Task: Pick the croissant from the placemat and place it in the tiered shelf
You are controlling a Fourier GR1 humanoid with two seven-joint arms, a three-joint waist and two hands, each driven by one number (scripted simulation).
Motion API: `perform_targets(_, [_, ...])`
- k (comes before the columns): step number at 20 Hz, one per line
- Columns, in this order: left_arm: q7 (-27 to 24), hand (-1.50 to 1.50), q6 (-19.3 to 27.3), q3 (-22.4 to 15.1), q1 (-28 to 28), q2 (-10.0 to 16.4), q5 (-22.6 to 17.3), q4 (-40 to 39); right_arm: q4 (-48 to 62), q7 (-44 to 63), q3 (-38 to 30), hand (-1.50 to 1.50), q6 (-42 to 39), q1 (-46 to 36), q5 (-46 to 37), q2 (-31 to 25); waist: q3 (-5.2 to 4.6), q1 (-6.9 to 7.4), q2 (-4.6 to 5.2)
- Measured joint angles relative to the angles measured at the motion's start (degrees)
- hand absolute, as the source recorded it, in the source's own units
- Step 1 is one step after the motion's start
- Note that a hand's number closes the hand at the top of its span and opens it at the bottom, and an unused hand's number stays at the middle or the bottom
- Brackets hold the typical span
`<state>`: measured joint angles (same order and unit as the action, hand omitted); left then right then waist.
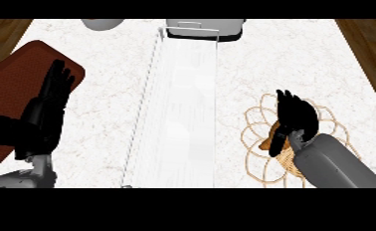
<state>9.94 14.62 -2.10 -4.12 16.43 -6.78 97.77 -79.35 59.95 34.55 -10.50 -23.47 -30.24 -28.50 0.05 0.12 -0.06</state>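
The white tiered shelf (pixel 183 100) stands mid-counter. On the woven placemat (pixel 253 118) to its right, the right hand (pixel 297 118) hovers with fingers apart over the croissant (pixel 266 140) — likely the grasp step. Next the fingers must close round it. The left hand (pixel 47 105) rests open at the left.

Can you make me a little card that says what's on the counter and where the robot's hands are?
counter: pale and speckled
middle: white wire tiered shelf, nothing in it
right side: loopy woven placemat
croissant: still on the placemat, mostly hidden
right hand: right over the croissant
left hand: open, resting at the left
left side: brown mat, partly behind the left hand
task: croissant not yet in the shelf
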Motion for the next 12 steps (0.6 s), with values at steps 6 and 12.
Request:
perform_targets(6, [-1.4, 0.00, -1.6, 1.3, 0.3, -0.9, 0.7, -0.8, 2.1, -1.6, -3.5, -1.50, -0.9, 2.1, -3.1, 2.7, 0.07, -0.02, -0.02])
perform_targets(12, [-0.9, 0.00, -1.6, 1.3, -0.4, -2.4, 2.2, -1.3, 6.3, -5.7, -5.5, 1.50, -2.6, 2.0, -5.7, 4.3, -0.18, 0.15, -0.27])
